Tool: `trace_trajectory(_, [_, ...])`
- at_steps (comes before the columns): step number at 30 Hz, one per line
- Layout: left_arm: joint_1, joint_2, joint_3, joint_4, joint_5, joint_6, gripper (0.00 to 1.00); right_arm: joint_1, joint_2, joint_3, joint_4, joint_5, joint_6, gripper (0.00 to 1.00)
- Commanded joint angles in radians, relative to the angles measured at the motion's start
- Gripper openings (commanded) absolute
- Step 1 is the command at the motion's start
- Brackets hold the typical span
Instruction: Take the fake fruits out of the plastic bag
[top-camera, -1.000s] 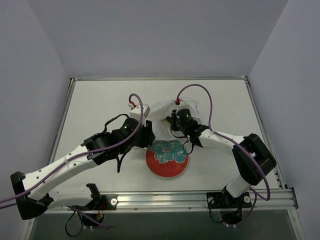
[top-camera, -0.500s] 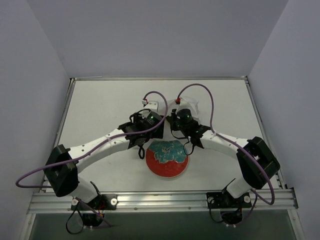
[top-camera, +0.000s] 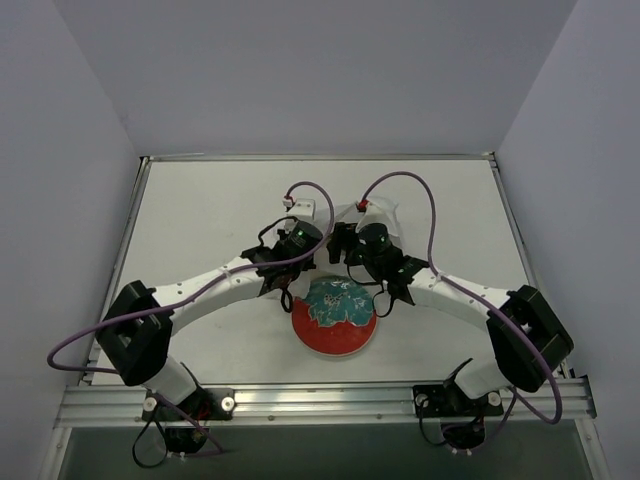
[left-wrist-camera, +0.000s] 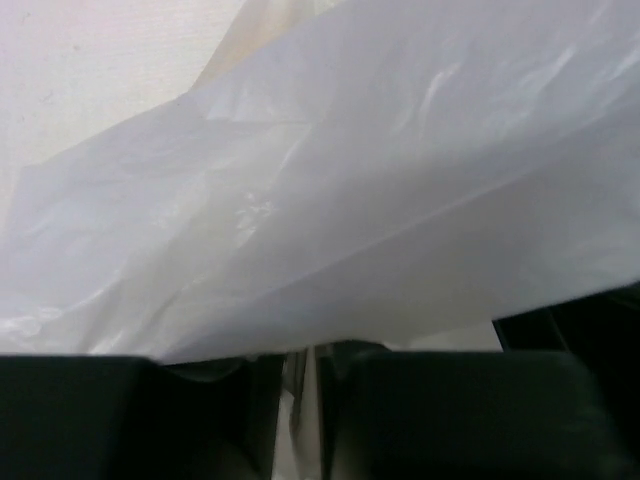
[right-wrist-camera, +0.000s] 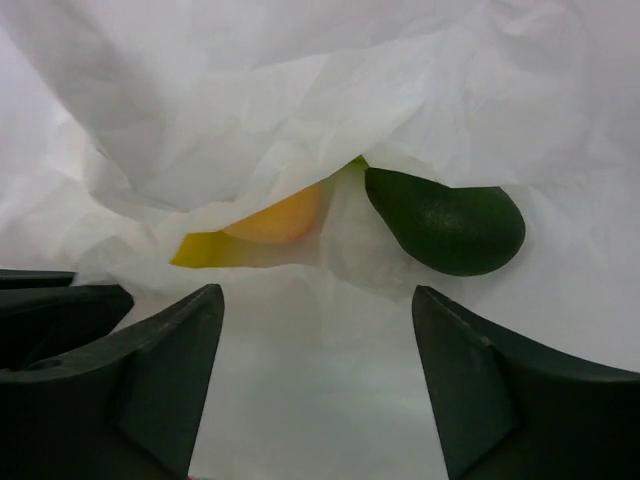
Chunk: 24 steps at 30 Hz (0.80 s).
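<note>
My left gripper (left-wrist-camera: 300, 400) is nearly closed, pinching a fold of the plastic bag (left-wrist-camera: 350, 180), whose film fills the view ahead. My right gripper (right-wrist-camera: 315, 370) stands wide apart over the film. Just ahead lies an orange-yellow fruit (right-wrist-camera: 278, 220), half under a flap, and right of it a dark green fruit (right-wrist-camera: 445, 228), its top edge also under the flap.
</note>
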Motion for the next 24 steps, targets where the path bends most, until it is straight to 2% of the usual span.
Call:
trace_trajectory(1, [0.008, -0.027, -0.024, 0.050, 0.026, 0.007, 0.06, 0.015, -0.062, 0.000, 0.053, -0.007, 0.010, 0.74])
trace_trajectory(2, [0.008, -0.033, -0.044, 0.056, 0.029, 0.006, 0.03, 0.020, -0.062, 0.008, 0.060, -0.024, 0.007, 0.80])
trace_trajectory(5, [0.006, -0.053, -0.080, 0.071, 0.051, -0.005, 0.02, 0.028, -0.054, 0.016, 0.097, -0.038, 0.009, 0.88])
trace_trajectory(9, [-0.003, -0.077, -0.154, 0.103, 0.084, -0.001, 0.02, 0.026, -0.027, 0.040, 0.160, -0.006, 0.024, 0.89])
trace_trajectory(12, [-0.018, -0.102, -0.197, 0.137, 0.110, 0.009, 0.02, 0.011, 0.044, 0.101, 0.195, 0.019, 0.009, 0.77])
trace_trajectory(13, [-0.020, -0.108, -0.221, 0.137, 0.115, 0.009, 0.02, -0.006, 0.085, 0.117, 0.220, 0.027, 0.002, 0.67])
trace_trajectory(15, [-0.021, -0.128, -0.245, 0.139, 0.121, 0.007, 0.02, -0.031, 0.131, 0.144, 0.243, 0.031, -0.011, 0.57])
trace_trajectory(19, [-0.023, -0.161, -0.295, 0.125, 0.127, 0.007, 0.02, -0.121, 0.283, 0.227, 0.258, -0.079, -0.060, 0.40])
trace_trajectory(24, [-0.023, -0.177, -0.297, 0.111, 0.124, 0.015, 0.02, -0.169, 0.340, 0.258, 0.258, -0.122, -0.151, 0.33])
